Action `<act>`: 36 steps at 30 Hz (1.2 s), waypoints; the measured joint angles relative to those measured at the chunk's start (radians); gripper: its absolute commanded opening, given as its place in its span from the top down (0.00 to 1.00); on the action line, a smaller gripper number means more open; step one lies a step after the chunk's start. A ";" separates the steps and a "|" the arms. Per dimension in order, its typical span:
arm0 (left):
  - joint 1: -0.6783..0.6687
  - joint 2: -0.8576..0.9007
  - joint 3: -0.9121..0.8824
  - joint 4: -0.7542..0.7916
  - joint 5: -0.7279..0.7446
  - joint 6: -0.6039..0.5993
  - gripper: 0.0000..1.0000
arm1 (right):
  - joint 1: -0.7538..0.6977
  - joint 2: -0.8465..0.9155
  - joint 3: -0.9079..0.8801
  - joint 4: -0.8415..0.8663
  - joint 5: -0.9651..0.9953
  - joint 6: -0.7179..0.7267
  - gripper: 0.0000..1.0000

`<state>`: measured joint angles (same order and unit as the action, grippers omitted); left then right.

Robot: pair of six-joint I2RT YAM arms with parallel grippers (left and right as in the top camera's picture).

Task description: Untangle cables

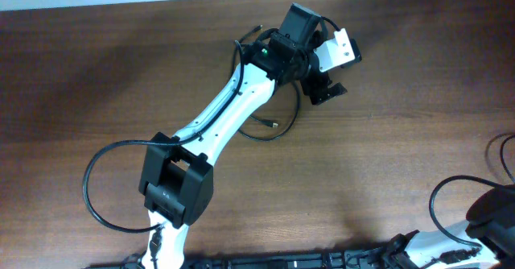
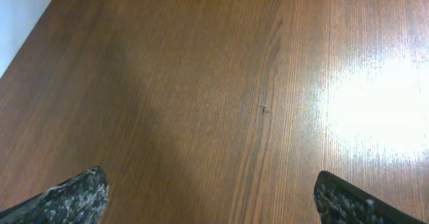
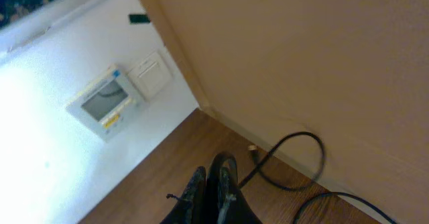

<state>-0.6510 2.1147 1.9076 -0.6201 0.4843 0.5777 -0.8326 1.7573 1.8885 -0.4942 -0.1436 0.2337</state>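
Black cables (image 1: 268, 122) loop on the desk (image 1: 402, 140) at eight o'clock from the left pincer (image 1: 335, 70), spread wide and nearer; the right pincer (image 3: 213, 176), closed on a black cable, sits far off.

The left arm (image 1: 229, 108) hides part of the cables (image 1: 269, 122); a wide loop and strands beside its wrist show. The right gripper (image 3: 213, 187) is blurred and cut off at the lower edge.

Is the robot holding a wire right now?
Yes. The left gripper is open over the table, and the right gripper is shut on a black cable.
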 measured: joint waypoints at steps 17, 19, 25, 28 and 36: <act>0.000 0.000 0.000 -0.028 -0.003 0.000 0.01 | 0.155 0.190 -0.009 -0.106 -0.060 -0.124 0.84; 0.000 0.000 0.000 -0.029 -0.003 0.000 0.01 | 0.164 0.213 -0.010 -0.128 -0.048 -0.138 0.76; 0.000 0.000 0.000 -0.031 -0.003 -0.002 0.01 | 0.169 0.283 -0.016 -0.272 -0.038 -0.193 0.27; 0.000 0.000 0.000 -0.032 -0.003 -0.023 0.01 | 0.169 0.286 -0.020 -0.334 -0.093 -0.221 0.22; 0.042 -0.053 0.000 -0.108 -0.037 -0.053 0.01 | 0.215 0.286 -0.021 -0.517 -0.426 -0.378 0.17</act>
<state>-0.6094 2.0621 1.9076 -0.7284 0.4469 0.5243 -0.6174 2.0434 1.8679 -1.0111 -0.5697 -0.1444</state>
